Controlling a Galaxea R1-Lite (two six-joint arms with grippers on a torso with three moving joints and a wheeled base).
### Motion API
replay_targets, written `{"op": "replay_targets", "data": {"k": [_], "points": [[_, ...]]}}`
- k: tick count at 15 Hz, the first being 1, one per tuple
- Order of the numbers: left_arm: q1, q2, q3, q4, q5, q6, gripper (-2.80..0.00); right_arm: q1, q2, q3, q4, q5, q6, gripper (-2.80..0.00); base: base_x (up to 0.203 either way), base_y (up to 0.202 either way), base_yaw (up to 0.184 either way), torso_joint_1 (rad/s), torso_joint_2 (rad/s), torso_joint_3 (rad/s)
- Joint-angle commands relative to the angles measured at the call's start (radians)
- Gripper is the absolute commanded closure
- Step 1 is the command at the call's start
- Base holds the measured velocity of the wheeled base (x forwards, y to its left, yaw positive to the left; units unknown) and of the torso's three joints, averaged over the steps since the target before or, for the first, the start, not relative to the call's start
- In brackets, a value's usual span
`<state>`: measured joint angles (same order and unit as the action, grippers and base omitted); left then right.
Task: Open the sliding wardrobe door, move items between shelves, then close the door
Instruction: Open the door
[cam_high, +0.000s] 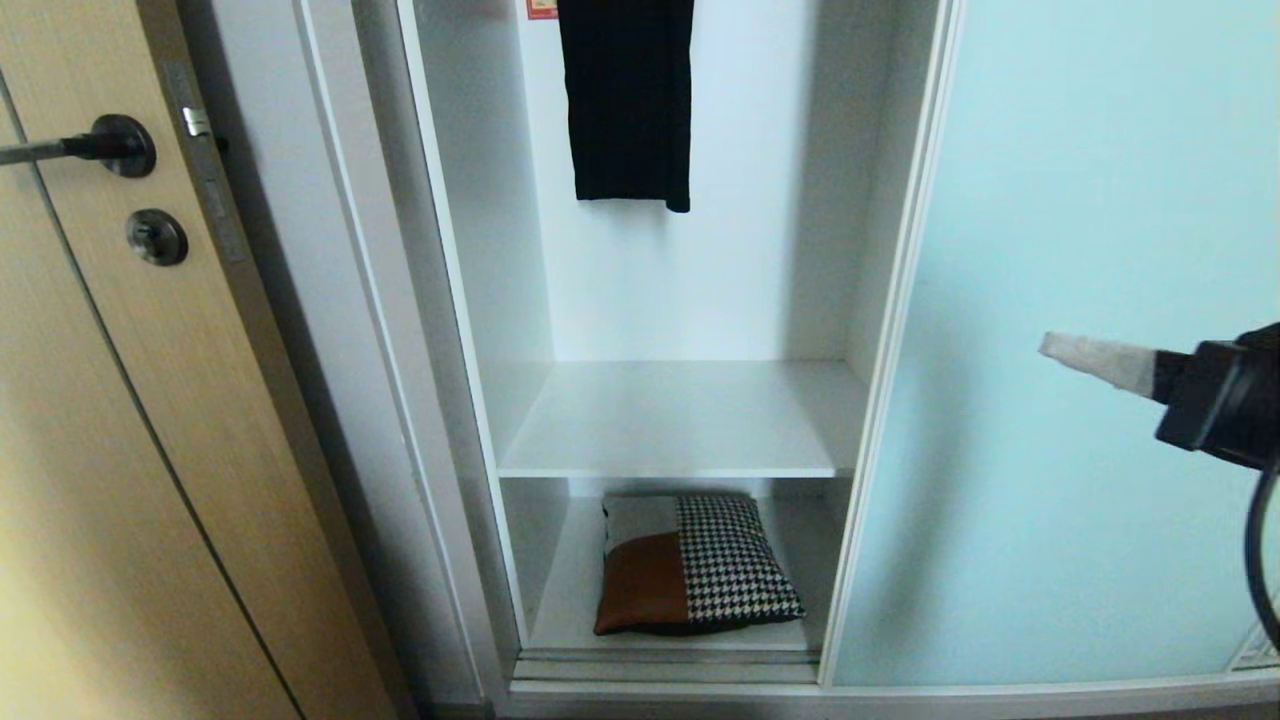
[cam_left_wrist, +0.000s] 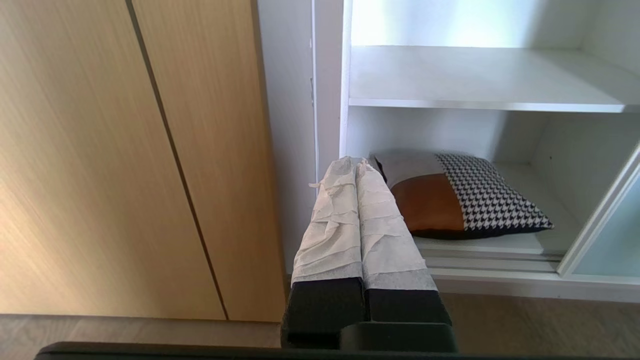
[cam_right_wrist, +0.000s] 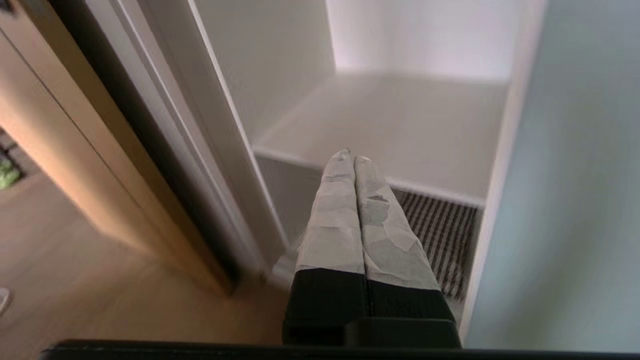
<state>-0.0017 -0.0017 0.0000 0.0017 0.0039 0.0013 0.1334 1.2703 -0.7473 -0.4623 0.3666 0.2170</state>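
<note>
The right gripper (cam_high: 1045, 346) reaches in from the right edge of the head view, its tape-wrapped fingers (cam_right_wrist: 336, 210) pressed together and holding nothing. It hangs in front of the sliding wardrobe door (cam_high: 1080, 300), the pale aqua panel, which stands pushed to the right so the wardrobe's left bay is open. The left gripper (cam_left_wrist: 356, 165) is likewise pinched closed and empty, low and outside the head view, pointing at the bay's bottom corner.

The door looks already slid open, so the step in hand seems to be the move between shelves. The cushion (cam_high: 690, 565) lies flat on the lower shelf (cam_high: 565, 600), close to its front edge; the upper shelf (cam_high: 690, 420) is bare. Next, I judge, the right gripper must part its fingers, drop towards the lower bay and take the cushion by an edge, since it is soft and will sag when lifted.

Most of the right arm is cut off by the frame. The right wrist view shows only a striped blur where the cushion should be. A black garment (cam_high: 628, 100) hangs above, its top out of view. Whether the gripper touches the door cannot be told.
</note>
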Motion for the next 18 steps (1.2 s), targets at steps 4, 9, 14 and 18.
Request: {"op": "replay_targets", "data": {"k": [4, 9, 14, 18], "points": [[0.0, 0.002, 0.002, 0.0, 0.001, 0.0, 0.0, 0.017, 0.268, -0.089, -0.116, -0.001, -0.002, 0.0, 0.0, 0.0, 0.0, 0.0, 0.0, 0.0], [0.0, 0.002, 0.002, 0.0, 0.001, 0.0, 0.0, 0.03, 0.416, -0.138, -0.151, -0.006, -0.005, 0.0, 0.0, 0.0, 0.0, 0.0, 0.0, 0.0], [0.0, 0.002, 0.002, 0.0, 0.001, 0.0, 0.0, 0.054, 0.563, -0.271, -0.15, -0.112, 0.0, 0.0, 0.0, 0.0, 0.0, 0.0, 0.0, 0.0], [0.0, 0.002, 0.002, 0.0, 0.001, 0.0, 0.0, 0.059, 0.672, -0.321, -0.225, -0.172, 0.004, 0.0, 0.0, 0.0, 0.0, 0.0, 0.0, 0.0]]}}
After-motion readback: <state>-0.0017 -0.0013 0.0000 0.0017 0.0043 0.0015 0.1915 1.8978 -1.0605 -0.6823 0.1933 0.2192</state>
